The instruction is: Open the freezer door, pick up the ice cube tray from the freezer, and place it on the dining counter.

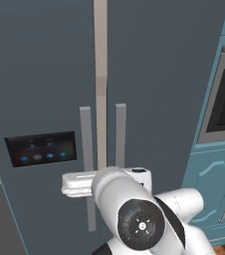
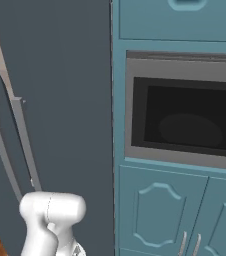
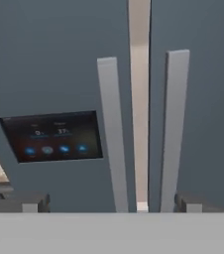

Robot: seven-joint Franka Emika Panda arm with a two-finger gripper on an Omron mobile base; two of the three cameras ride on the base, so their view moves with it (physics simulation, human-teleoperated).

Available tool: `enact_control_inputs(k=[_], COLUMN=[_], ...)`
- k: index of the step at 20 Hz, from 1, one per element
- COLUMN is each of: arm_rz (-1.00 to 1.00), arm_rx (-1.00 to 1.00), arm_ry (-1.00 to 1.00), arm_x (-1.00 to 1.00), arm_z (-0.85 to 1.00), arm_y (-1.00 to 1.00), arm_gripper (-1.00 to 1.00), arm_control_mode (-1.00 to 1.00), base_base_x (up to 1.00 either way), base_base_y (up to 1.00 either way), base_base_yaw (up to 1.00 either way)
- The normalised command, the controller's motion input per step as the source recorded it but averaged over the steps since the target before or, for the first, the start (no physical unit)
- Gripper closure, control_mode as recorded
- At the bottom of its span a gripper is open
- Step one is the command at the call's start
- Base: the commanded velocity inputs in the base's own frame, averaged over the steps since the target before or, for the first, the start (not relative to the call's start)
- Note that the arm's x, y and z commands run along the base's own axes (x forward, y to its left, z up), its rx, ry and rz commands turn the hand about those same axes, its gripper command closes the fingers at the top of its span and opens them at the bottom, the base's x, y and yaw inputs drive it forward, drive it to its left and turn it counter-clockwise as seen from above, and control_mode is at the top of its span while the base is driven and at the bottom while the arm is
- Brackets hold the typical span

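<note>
Freezer door [image 1: 40, 99]: tall, dark slate-grey, shut, flush beside plain neighbouring door. Black display panel [image 1: 41, 148] with blue lights at mid-height. Grey vertical bar handle [image 1: 87, 159] along right edge, just beside centre seam.

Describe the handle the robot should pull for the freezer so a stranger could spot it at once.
Find the tall slate-grey fridge left of the teal cabinets. Two grey vertical bars flank its centre seam; the freezer door handle is the left one. It alone stands beside the black display panel with blue lights.
</note>
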Motion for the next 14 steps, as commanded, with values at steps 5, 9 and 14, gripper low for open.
enact_control_inputs(k=[5,9,14], arm_rz=[0.00,0.00,0.00], arm_rx=[0.06,0.02,0.05], arm_ry=[-0.30,-0.22,-0.13], arm_x=[0.08,0.43,0.89], arm_z=[0.00,0.00,-0.03], arm_y=[-0.04,-0.31,-0.36], arm_gripper=[-1.00,-1.00,-1.00], arm_control_mode=[-1.00,-1.00,-1.00], base_base_x=[0.00,0.00,0.00], base_base_y=[0.00,0.00,0.00], base_base_yaw=[0.00,0.00,0.00])
